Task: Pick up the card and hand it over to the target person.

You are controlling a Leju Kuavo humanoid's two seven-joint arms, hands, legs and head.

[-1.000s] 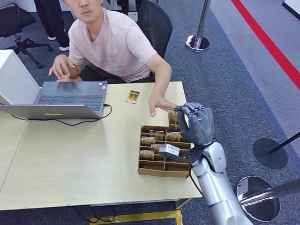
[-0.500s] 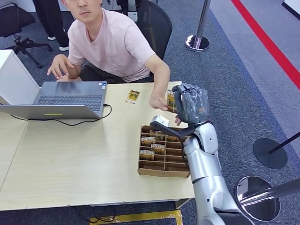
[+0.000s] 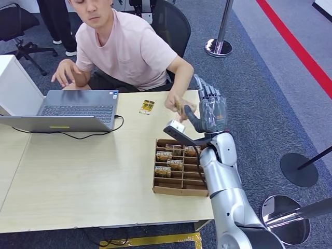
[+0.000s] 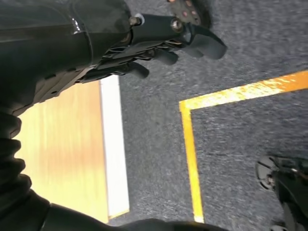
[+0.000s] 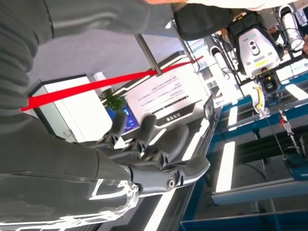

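At centre frame we are seeing cards lying in the cardboard tray (image 3: 181, 191), our right hand (image 3: 209, 106) raised with fingers spread, holding nothing, touching the person's hand (image 3: 177, 102) gripping the card (image 3: 179, 108), our left hand (image 4: 160, 41) hanging loosely uncurled.

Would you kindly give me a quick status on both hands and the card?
Right hand raised, fingers spread, empty. Left hand hanging, holding nothing. Card in the person's hand. Nothing in the way.
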